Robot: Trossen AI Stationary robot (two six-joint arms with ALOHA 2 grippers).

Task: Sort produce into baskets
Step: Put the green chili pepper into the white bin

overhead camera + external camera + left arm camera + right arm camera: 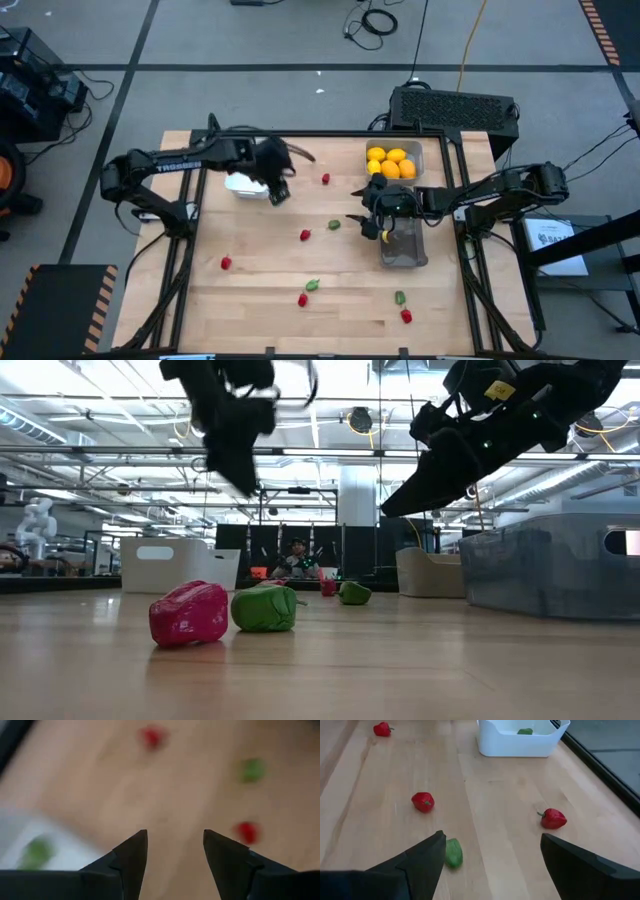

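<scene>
My left gripper (277, 193) hangs open over the near right corner of the white basket (238, 183), with nothing between its fingers (135, 852). A green piece (36, 853) lies on the floor of that basket. My right gripper (367, 226) stands open and low over the table's middle, and it is empty too. A green piece (453, 853) lies on the wood just beside one of its fingers. Red pieces (423, 802) (553, 818) lie beyond it. Yellow-orange fruits (390, 162) fill the pale grey basket (415, 150).
The dark grey basket (403, 247) stands right of my right gripper. Loose red (226, 263) and green (313, 285) pieces lie scattered over the near half of the wooden table. A black frame (300, 133) runs round the table's edges.
</scene>
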